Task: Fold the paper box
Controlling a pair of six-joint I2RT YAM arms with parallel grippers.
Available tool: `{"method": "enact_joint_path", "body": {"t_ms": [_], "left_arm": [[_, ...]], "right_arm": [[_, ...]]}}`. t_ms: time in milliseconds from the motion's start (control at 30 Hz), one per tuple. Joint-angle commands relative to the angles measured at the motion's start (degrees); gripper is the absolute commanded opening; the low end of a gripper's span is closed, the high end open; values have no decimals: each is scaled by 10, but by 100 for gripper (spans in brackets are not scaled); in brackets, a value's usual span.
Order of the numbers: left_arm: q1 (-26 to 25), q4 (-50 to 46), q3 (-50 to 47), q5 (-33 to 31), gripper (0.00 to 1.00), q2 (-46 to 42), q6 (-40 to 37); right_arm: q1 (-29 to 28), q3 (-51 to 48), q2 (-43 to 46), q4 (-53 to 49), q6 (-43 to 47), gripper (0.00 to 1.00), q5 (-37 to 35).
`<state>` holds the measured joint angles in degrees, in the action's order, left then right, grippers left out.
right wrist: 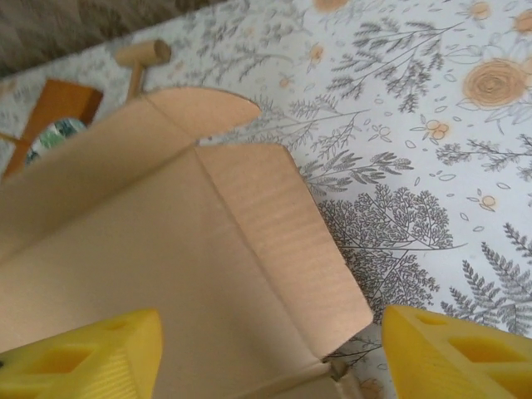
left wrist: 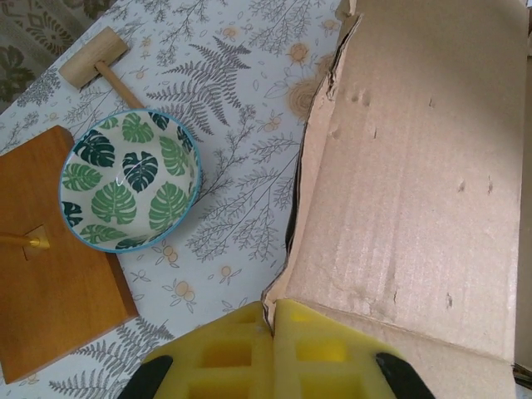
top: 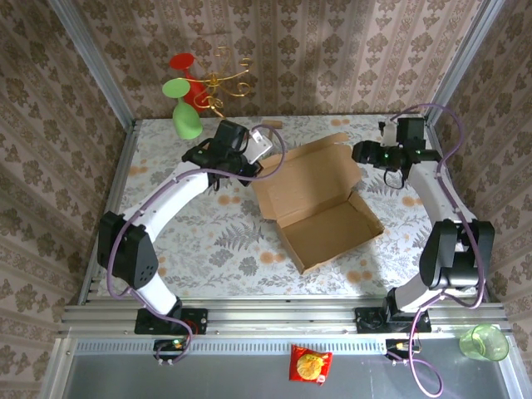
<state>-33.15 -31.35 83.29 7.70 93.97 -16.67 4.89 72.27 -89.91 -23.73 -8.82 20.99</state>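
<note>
Where the floral-print surface (top: pixel 191 241) meets the back-left corner, a green plastic goblet (top: pixel 184 116) and a red plastic goblet (top: pixel 194 90) sit tilted by a gold wire stand (top: pixel 226 79).

Left wrist view: a reddish-brown wooden board (left wrist: pixel 50 283) is at left. A round bowl with green leaf pattern and blue rim (left wrist: pixel 130 179) is just beside its edge. A small light wooden mallet (left wrist: pixel 100 62) lies behind the bowl, its handle reaching the bowl's rim.

The left gripper (left wrist: pixel 273 341) is at the left flap of the tan corrugated cardboard paper box (top: pixel 320 204). Its yellow pads are pressed together, with the flap corner pinched at their seam.

The paper box lies open mid-surface between the two arms, lid panel tilted up toward the back, tray part nearer the bases. The cardboard is plain tan, with small dents on the flap.

The right gripper (right wrist: pixel 270 353) is over the box's right side. Its yellow fingers (right wrist: pixel 453 353) are spread wide and hold nothing; a side flap lies below, between them.

Off the surface in front is a red snack packet (top: pixel 310 364) with an orange picture, print too small to read. A clear green plastic cup (top: pixel 484 342) stands at far right.
</note>
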Motion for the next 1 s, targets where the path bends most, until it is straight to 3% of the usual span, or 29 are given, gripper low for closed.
{"method": "enact_joint_path", "body": {"t_ms": [0, 167, 633, 833, 967], "left_arm": [[15, -13, 1, 17, 0, -5, -30], [29, -8, 7, 38, 0, 8, -27], [48, -10, 59, 64, 0, 66, -17], [53, -9, 71, 66, 0, 79, -13], [56, -6, 77, 67, 0, 85, -4]], "right_arm": [[9, 23, -20, 6, 92, 76, 41], [21, 118, -139, -80, 81, 74, 148], [22, 222, -285, -88, 53, 67, 216], [22, 244, -313, -91, 42, 59, 226], [24, 251, -311, -89, 38, 41, 226]]}}
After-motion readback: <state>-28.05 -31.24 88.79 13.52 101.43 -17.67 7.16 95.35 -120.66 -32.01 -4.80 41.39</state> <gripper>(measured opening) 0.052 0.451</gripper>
